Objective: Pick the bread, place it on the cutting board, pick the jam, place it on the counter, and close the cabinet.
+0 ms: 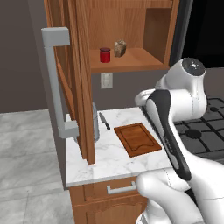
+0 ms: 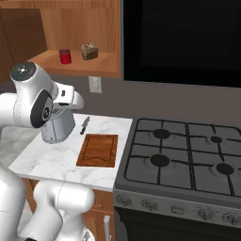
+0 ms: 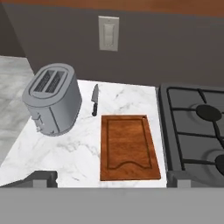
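Observation:
The bread point(image 1: 120, 48) point(image 2: 89, 51) and the red jam point(image 1: 105, 55) point(image 2: 65, 56) stand side by side on the shelf of the open cabinet point(image 1: 131, 59). The cabinet door point(image 1: 81, 78) swings out over the counter, its grey bar handle point(image 1: 54, 83) facing left. Below them, the cutting board point(image 1: 138, 138) point(image 2: 98, 149) point(image 3: 128, 146) lies bare on the white marble counter point(image 1: 109, 162) point(image 3: 65, 153). My gripper point(image 3: 111, 179) hangs open above the counter's front edge, looking down on the board with nothing between its fingers point(image 3: 43, 177).
A grey toaster point(image 3: 53, 98) point(image 2: 56, 127) stands left of the board, with a knife point(image 3: 95, 99) point(image 1: 104, 120) between them. The gas stove point(image 3: 197, 127) point(image 2: 183, 155) borders the counter on the right. A wall outlet point(image 3: 108, 39) sits behind, and a drawer point(image 1: 120, 188) is below.

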